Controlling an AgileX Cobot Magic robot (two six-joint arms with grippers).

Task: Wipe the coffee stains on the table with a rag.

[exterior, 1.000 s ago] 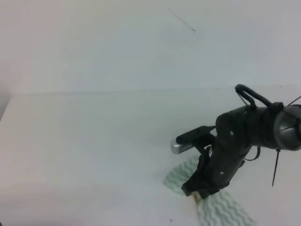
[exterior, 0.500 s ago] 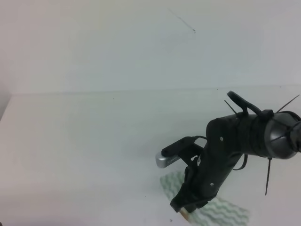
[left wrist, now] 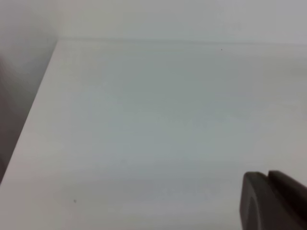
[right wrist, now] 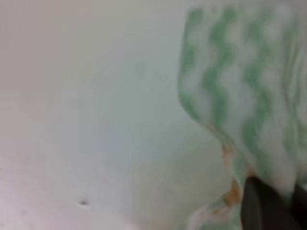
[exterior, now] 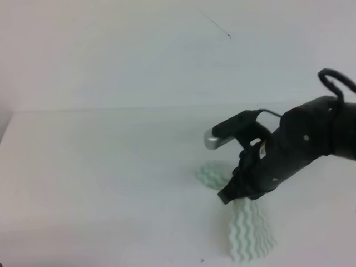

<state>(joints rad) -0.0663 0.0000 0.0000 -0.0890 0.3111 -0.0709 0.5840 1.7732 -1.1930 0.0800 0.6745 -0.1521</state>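
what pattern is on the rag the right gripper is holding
Green and white wavy stripes on the rag, with orange-brown staining along its lower edge; clearest in the right wrist view.

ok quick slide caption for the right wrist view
Right gripper shut on the green-striped rag, its edge stained orange-brown, over the white table.

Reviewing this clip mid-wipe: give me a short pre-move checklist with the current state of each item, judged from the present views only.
1. Right gripper has the rag in closed jaws: ok; the cloth hangs from it above the table.
2. Rag picking up coffee: ok; orange-brown marks line its edge in the right wrist view.
3. Blotch fully gone: cannot tell; none shows on the bare table, but rag and arm cover part of it.
4. Rag lying flat: not ok; it is bunched and folded.
5. Left gripper clear of the wiping zone: ok; only bare table lies before it.
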